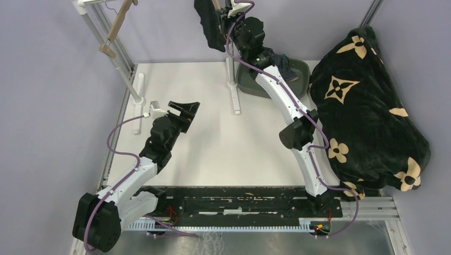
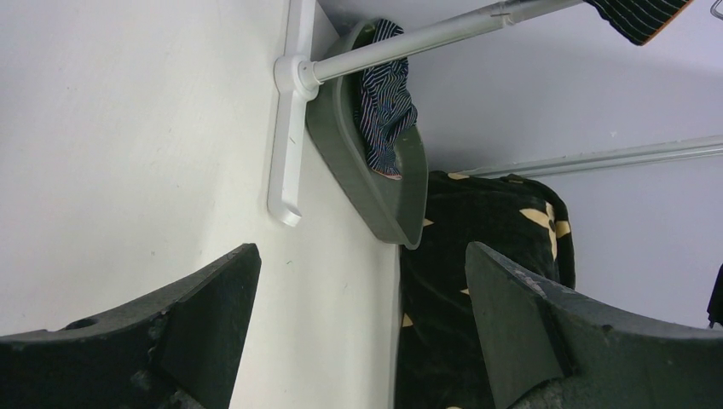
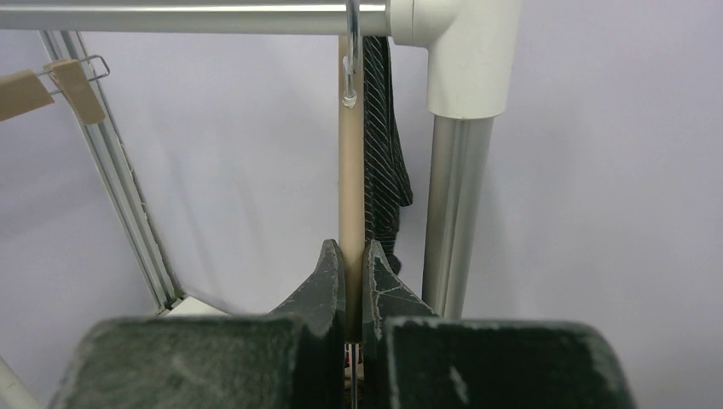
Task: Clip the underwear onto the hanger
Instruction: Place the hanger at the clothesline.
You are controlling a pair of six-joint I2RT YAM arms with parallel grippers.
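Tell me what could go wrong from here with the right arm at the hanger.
1. The right jaws are shut on the wooden hanger, which hangs by a thin hook from the rail; a sideways pull might swing or unhook it.
2. Whether a clip grips the pinstriped underwear is not visible; it may slip off on release.

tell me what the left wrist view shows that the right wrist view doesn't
Only the left wrist: the navy striped underwear lying in the grey tub, the flowered blanket, and the open left end effector. Only the right wrist: the right end effector shut on the wooden hanger, plus a second hanger's clips. Both: the rack's upright post and the pinstriped underwear.
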